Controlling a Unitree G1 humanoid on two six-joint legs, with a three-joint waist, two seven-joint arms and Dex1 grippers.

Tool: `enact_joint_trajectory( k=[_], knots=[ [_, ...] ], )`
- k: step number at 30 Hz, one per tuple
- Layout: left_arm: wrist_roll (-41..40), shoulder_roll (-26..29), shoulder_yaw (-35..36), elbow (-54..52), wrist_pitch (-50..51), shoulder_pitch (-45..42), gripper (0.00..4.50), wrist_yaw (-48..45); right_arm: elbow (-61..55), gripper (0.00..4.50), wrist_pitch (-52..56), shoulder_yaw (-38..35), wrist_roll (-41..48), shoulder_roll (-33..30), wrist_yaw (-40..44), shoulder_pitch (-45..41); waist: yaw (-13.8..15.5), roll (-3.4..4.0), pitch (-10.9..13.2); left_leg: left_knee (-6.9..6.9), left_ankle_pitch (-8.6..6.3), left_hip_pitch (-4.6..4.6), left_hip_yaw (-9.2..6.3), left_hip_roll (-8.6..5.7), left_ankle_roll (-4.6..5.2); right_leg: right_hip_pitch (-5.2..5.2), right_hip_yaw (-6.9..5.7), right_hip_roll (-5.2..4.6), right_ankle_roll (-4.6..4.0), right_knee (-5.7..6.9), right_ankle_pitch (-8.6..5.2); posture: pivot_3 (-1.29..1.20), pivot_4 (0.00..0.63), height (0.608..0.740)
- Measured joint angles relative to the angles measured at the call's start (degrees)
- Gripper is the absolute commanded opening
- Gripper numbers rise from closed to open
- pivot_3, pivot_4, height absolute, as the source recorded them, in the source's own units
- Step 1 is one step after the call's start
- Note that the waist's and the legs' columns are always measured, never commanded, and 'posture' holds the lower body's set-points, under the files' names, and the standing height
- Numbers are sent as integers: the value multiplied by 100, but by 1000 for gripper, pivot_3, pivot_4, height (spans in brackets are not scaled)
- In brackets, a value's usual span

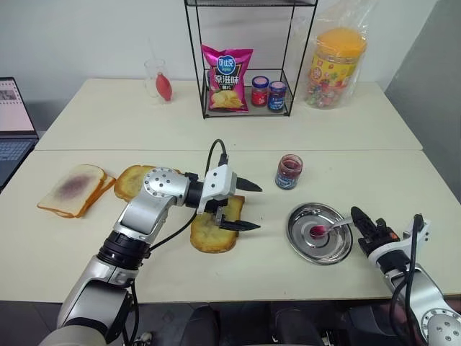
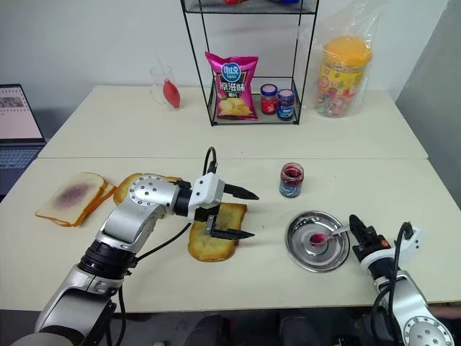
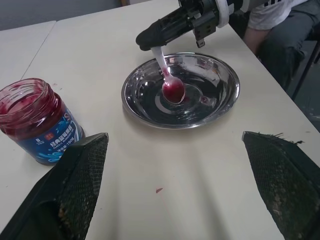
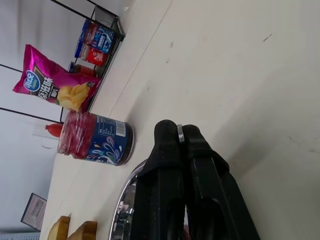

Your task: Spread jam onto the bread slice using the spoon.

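The toasted bread slice (image 1: 209, 236) lies on the near table, partly under my left gripper (image 1: 258, 207), which hovers open just above it with its fingers (image 3: 75, 190) spread wide. The open jam jar (image 1: 289, 171) with a blue label stands behind and to the right. In the round steel plate (image 1: 302, 245) rests the spoon (image 1: 335, 225), its bowl (image 3: 173, 90) red with jam. My right gripper (image 1: 358, 216) is shut on the spoon's handle at the plate's right rim; the wrist view shows the fingers (image 4: 170, 150) pressed together on the handle's thin edge.
A second toasted slice (image 1: 133, 180) and pale slices with a purple patch (image 1: 72, 189) lie at the left. A wire rack (image 1: 196, 72) on the far table holds a chips bag and two lidded jars. Also there: a candy jar (image 1: 335, 65), a glass (image 1: 160, 81), a laptop (image 1: 14, 122).
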Motion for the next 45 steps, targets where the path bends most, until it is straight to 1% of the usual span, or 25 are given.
enact_joint_trajectory(
  k=[2,4,7,9,12,15,19,25,28,31,36,43,45],
  knots=[
    [-26,4,14,-20,100,1,4500,42,-147,14,136,48,61,-248,32,-16,-1,6,4,0,0,0,2,-1,0,0,2,0,0,0,0,0,150,740],
    [-80,20,65,-54,274,3,4500,62,-387,14,229,56,287,-483,-25,-223,-24,9,6,2,0,1,4,0,0,-3,5,0,1,2,1,0,150,740],
    [-295,82,184,-190,663,3,4500,66,-696,14,272,48,770,-925,-227,-762,-31,12,10,2,0,1,-1,2,0,-3,1,3,2,3,1,0,150,740],
    [-518,202,432,-207,1081,-20,4500,138,-772,14,318,-13,1166,-1404,-313,-1357,-44,17,16,3,0,1,-1,0,1,-2,2,2,5,3,3,0,150,740],
    [-665,248,739,-205,1474,-67,4500,384,-723,14,362,18,1353,-1720,-270,-1896,-15,16,16,0,0,-3,-12,0,1,-2,-10,3,-1,0,-1,0,150,740],
    [-652,68,880,-171,1581,-69,4500,827,0,14,411,264,933,-1898,-130,-2714,1,16,18,2,0,-8,-2,-6,1,-3,-2,-2,3,-5,1,0,150,740],
    [-638,-81,925,-188,1626,-38,4500,1209,727,14,416,690,114,-1887,212,-3666,8,15,19,0,0,-9,-4,-2,1,-7,-4,0,3,-6,1,0,150,740],
    [-634,-204,934,-378,1729,82,4500,1574,1553,14,342,1335,-1358,-1617,784,-4471,10,16,19,-2,0,-11,0,-2,0,-9,-2,-1,-3,-6,4,0,150,740],
    [-633,-196,919,-469,1751,159,4500,1625,1761,14,298,1590,-1999,-1488,1113,-4558,11,16,19,-2,0,-12,-1,-1,0,-10,-4,-1,-8,-6,7,0,150,740],
    [-631,-183,920,-491,1817,175,4500,1692,1849,14,296,1720,-2427,-1317,1314,-4599,10,17,20,-2,0,-12,-2,-2,0,-10,-4,-1,-8,-5,7,0,150,740],
    [-634,-160,914,-669,1873,209,4500,1695,1835,14,148,2045,-3387,-1327,1676,-4675,7,17,20,-1,0,-11,-3,-2,0,-10,-6,-2,-6,-3,6,0,150,740],
    [-634,-108,914,-722,1952,291,4500,1703,1597,14,164,2027,-3870,-1192,1823,-4636,7,17,20,-1,0,-11,-4,-2,0,-10,-7,-2,-7,-2,6,0,150,740],
    [-634,-108,915,-728,1953,291,4500,1717,1547,14,137,2062,-4131,-1213,1906,-4636,7,17,20,0,0,-11,-4,-3,0,-10,-7,-2,-6,-2,6,0,150,740]
  ],
)
